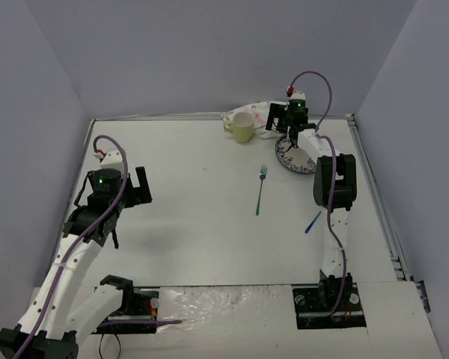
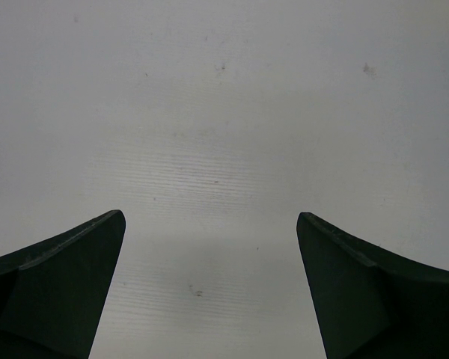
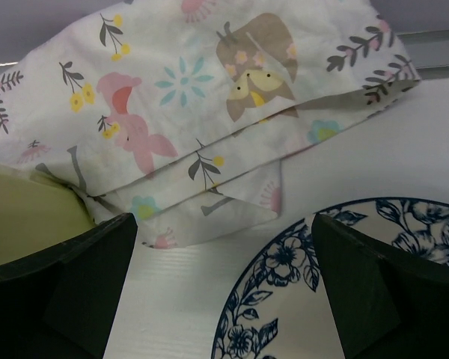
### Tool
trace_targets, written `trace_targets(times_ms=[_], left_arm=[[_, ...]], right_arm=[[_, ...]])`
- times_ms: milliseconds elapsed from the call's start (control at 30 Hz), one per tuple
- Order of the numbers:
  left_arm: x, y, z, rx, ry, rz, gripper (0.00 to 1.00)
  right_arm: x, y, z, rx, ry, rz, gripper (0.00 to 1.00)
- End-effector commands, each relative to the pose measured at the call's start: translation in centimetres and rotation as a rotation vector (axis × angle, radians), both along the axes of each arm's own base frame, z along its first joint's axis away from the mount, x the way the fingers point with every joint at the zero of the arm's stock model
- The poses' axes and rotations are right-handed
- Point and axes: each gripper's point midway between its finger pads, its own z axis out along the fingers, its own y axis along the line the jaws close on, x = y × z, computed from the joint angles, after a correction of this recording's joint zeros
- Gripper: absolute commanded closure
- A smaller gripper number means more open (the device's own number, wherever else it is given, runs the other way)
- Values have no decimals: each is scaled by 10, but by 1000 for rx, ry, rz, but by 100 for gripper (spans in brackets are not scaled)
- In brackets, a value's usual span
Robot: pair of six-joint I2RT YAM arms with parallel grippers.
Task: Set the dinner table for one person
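Two arms here, and both the left jaws and the right jaws are spread wide with nothing in them. The left arm hangs over the left side of the counter. Its wrist view shows only bare white surface with a few faint specks between the two dark fingers. The right arm reaches to the far right corner, where the right jaws hover over the far rim of the blue-and-white floral plate. They're aimed at the folded floral cloth bunched along the counter's back edge. A pale yellow-green cup sits right up against the cloth on its left. A fork lies mid-counter, prongs pointing away from the bases, well apart from both jaws. Something small and blue lies beside the right arm, can't tell what it is.
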Motion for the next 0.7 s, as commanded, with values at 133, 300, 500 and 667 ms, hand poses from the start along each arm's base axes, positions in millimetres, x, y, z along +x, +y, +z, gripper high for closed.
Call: trace_targets(times_ms=[133,300,500,667], left_arm=[[12,-1,15,-11,-49,-1,3],[13,-1,13,-8,-42,-1,3],[13,-2,11,-9,-37,-2,3],[13,-2,10,-8,-31,-2,3]], right_arm=[[43,26,31,20,-233,96,0],[49,28,17,7,-232,105,0],[56,27,0,-6,-222,99,3],[58,26,-10,-12,-215,96,34]])
